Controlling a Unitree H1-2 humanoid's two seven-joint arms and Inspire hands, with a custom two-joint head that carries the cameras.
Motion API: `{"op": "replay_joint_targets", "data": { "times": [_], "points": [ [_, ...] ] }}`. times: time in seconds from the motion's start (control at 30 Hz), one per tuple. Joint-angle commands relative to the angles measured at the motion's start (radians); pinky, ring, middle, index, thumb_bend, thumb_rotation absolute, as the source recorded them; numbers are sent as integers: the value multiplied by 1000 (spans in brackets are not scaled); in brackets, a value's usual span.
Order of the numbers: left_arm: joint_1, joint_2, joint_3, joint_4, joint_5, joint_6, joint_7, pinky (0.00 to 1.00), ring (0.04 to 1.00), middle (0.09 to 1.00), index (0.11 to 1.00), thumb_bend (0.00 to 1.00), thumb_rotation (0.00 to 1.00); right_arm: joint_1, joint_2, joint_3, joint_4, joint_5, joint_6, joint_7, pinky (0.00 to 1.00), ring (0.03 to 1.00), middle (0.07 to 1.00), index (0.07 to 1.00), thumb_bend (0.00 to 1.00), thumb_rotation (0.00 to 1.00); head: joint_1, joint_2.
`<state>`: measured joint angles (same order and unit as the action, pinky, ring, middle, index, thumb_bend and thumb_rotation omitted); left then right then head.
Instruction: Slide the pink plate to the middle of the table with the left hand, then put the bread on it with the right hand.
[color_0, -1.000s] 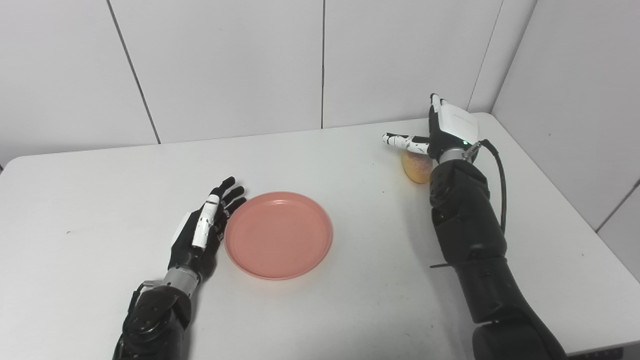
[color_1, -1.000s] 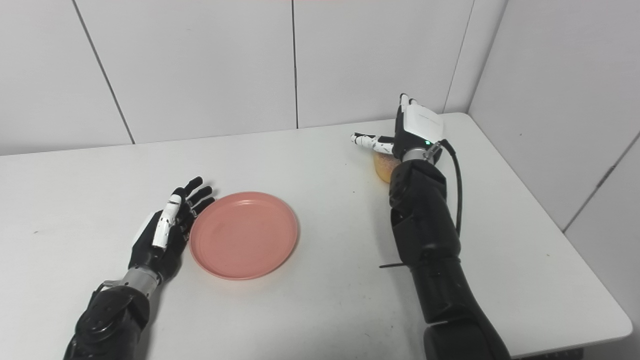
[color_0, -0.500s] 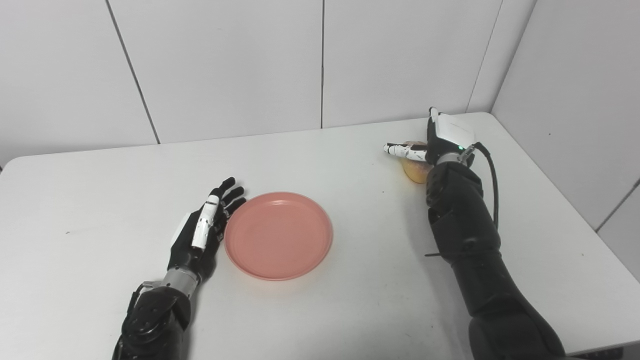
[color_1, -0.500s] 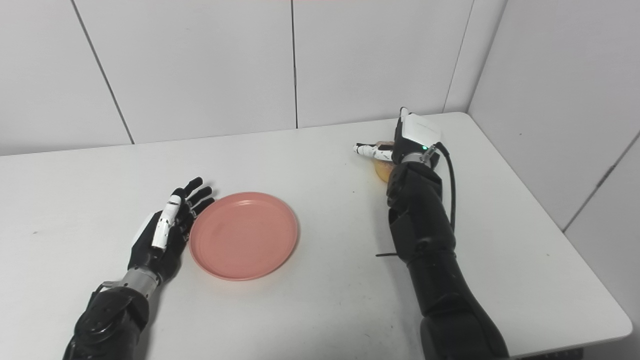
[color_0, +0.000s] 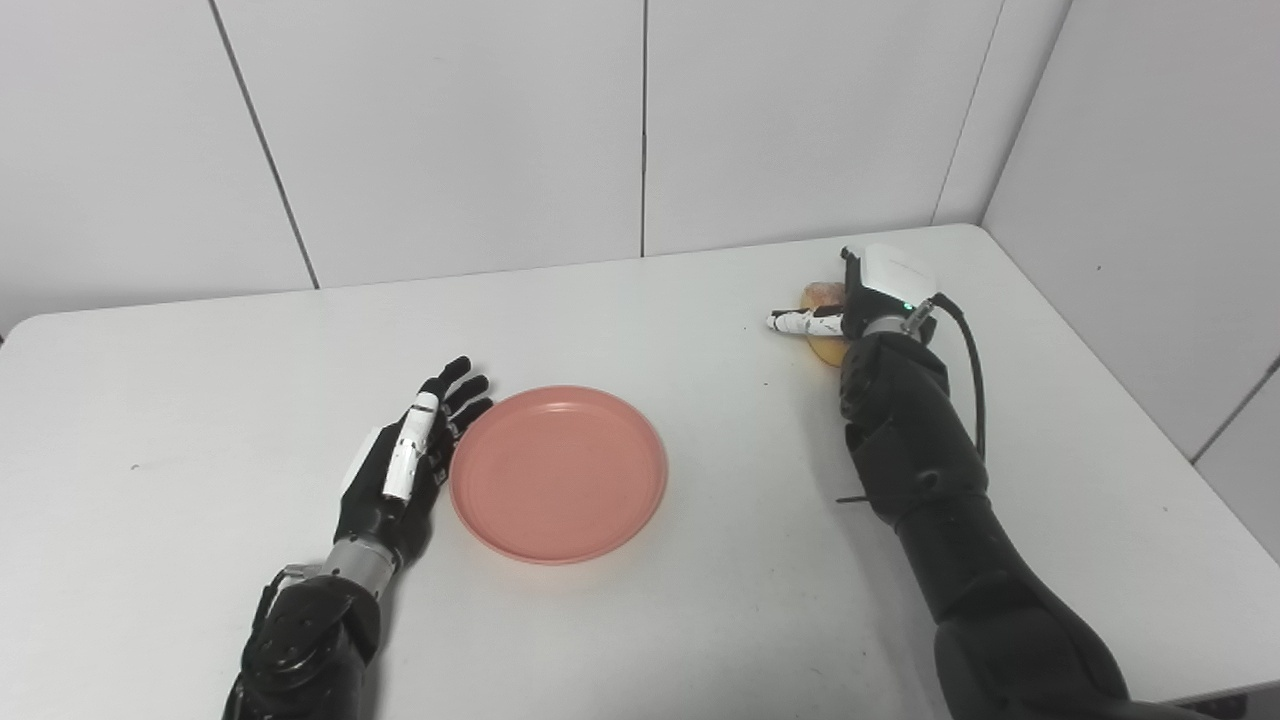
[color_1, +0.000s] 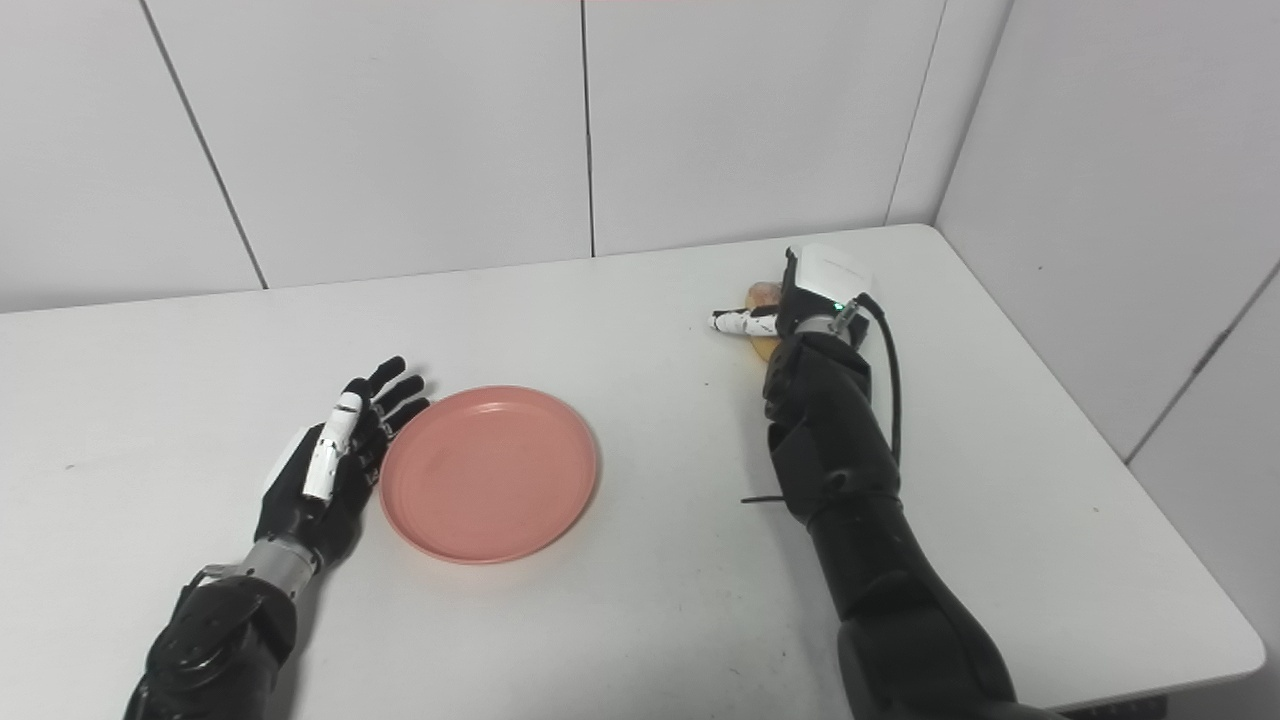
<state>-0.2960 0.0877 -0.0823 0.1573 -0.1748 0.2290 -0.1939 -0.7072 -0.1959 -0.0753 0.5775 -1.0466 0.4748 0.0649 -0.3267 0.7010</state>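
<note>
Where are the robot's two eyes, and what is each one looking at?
Left eye view: on the head, looking down at the table; both arms, left hand and right hand show.
Right eye view: beside it, a little to the right, facing the same way; the same arms and hands show.
Both share the pink plate beside the open left hand, and the bread under the right hand.

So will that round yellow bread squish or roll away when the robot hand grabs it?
The round golden-yellow bread looks soft and crusty, so it may dent a little under the right hand resting over it. Its rounded shape could let it roll on the smooth white table if nudged sideways. It probably weighs little for its size.
</note>
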Motion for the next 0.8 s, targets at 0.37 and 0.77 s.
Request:
{"op": "replay_joint_targets", "data": {
  "times": [0.37,0.77],
  "points": [
    [5,1,-8,2,5,41,-18,885,895,909,902,356,1000,-59,-50,67,-13,68,-5,-30,401,517,624,720,783,315,-2,6],
    [4,-1,-7,-4,4,50,-15,879,891,905,896,347,1000,-59,-77,131,-4,89,-5,-68,333,450,535,497,493,158,-2,8]
  ]
}}
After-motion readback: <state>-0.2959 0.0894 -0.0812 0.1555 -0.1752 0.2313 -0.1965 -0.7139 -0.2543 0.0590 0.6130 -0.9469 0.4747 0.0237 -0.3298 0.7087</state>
